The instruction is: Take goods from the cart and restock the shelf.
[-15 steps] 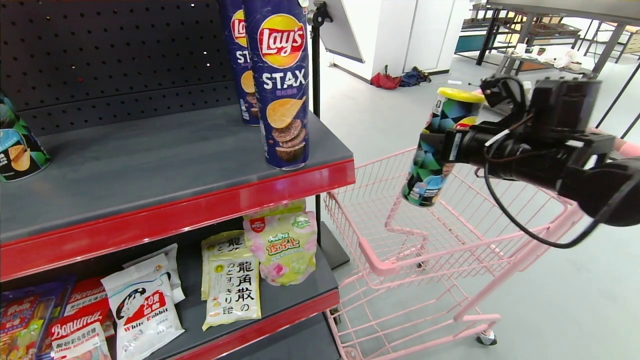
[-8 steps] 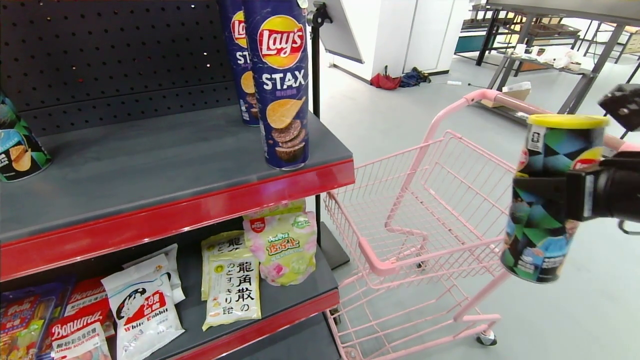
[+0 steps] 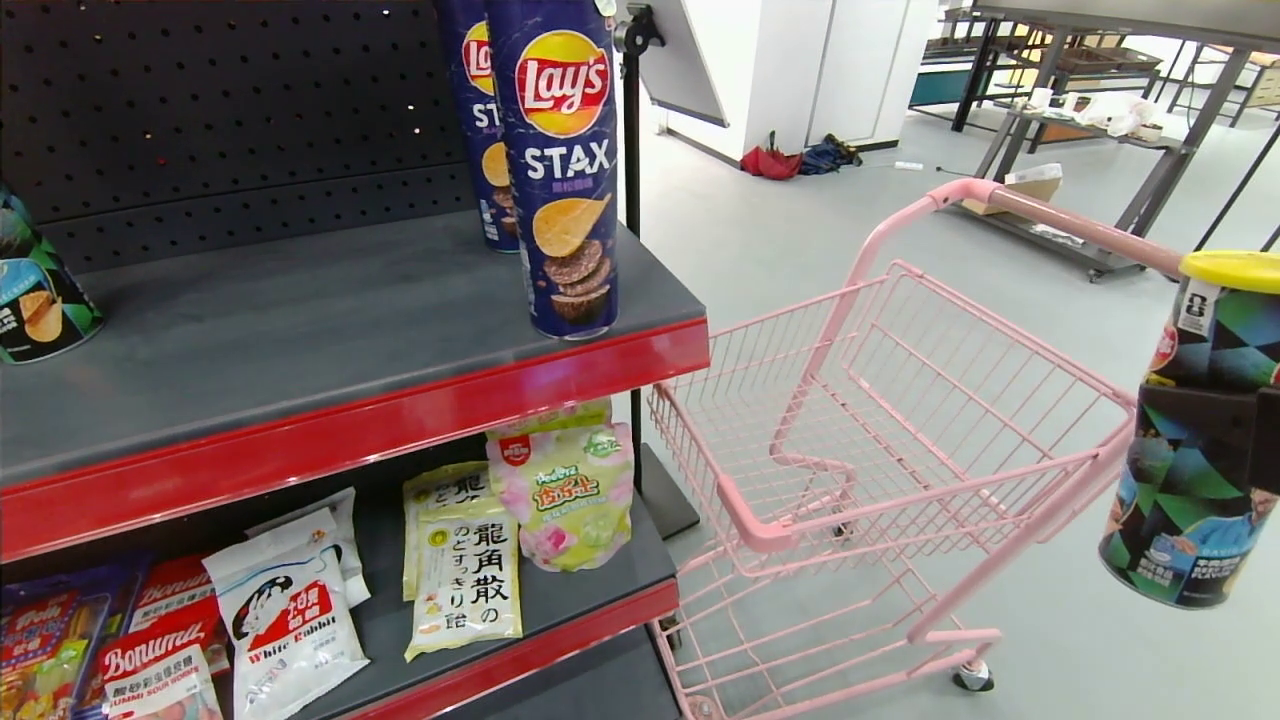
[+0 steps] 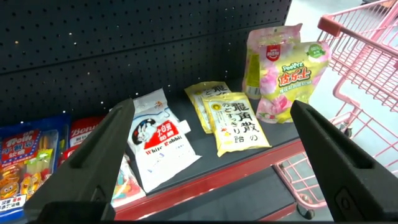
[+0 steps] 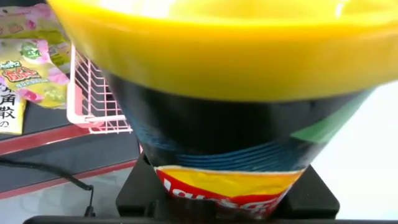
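I have right gripper [image 3: 1225, 435] clamped on yellow-lid can [image 3: 1180, 540], upright, at 3 o'clock, just beside cart [image 3: 760, 530] rim. Open stretch of upper shelf [image 3: 300, 330] lies at 9 o'clock from can; long sweep across, I judge. My left gripper [image 4: 208, 155] spread wide, empty, facing lower shelf [image 4: 249, 168]

Grey floor [image 3: 790, 235], distant work tables [image 3: 1150, 20]

This was a mock shop set up inside a lab or workshop hall. A retail shelf [image 3: 400, 420] with red front edges and a black pegboard back panel [image 3: 200, 100] carried tall chip canisters [image 3: 560, 170] on its upper board and snack bags [image 3: 465, 570] below. A pink wire shopping cart [image 3: 742, 512] stood just beside its end. Behind, across a bare grey floor [image 3: 780, 230], stood metal-framed work tables [image 3: 1100, 118] loaded with clutter.
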### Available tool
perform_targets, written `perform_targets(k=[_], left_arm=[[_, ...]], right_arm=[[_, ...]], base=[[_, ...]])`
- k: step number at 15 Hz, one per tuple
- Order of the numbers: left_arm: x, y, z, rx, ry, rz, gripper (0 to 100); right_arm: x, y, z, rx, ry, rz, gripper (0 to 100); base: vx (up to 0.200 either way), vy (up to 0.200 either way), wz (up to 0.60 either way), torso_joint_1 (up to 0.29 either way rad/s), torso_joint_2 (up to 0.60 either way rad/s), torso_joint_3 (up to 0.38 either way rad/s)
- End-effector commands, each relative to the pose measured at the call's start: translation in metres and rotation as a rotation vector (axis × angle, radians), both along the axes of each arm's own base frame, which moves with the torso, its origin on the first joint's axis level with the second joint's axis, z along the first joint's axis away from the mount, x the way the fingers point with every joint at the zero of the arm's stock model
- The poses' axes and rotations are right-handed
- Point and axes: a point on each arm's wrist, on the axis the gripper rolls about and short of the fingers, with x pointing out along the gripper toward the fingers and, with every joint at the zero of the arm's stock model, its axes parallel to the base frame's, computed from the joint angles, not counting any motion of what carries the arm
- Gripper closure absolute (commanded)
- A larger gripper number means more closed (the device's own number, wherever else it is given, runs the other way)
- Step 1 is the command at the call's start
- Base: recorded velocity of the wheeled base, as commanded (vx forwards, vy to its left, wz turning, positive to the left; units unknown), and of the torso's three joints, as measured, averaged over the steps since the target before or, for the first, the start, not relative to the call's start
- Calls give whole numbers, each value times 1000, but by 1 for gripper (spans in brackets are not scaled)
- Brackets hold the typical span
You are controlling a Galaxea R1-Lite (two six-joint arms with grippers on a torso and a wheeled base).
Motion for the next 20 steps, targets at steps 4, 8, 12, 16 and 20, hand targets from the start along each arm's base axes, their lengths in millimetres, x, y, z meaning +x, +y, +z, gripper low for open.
perform_targets(k=[4, 8, 12, 16, 20], left_arm=[[0, 0, 0, -2, 2, -1, 0], [0, 0, 0, -3, 2, -1, 0], [0, 0, 0, -3, 0, -1, 0], [0, 0, 0, -3, 0, 0, 0], [0, 0, 0, -3, 0, 0, 0]], right_arm=[[-25, -5, -13, -13, -5, -6, 100], [-46, -8, -32, -28, 7, -3, 100], [-42, -7, -32, -61, 15, 17, 100], [-40, -7, -32, -66, 19, 22, 100], [-42, -7, -34, -81, 20, 31, 100]], base=[[0, 0, 0, 0, 0, 0], [0, 0, 0, 69, -247, -175], [0, 0, 0, 168, -507, -344], [0, 0, 0, 206, -570, -365], [0, 0, 0, 218, -564, -342]])
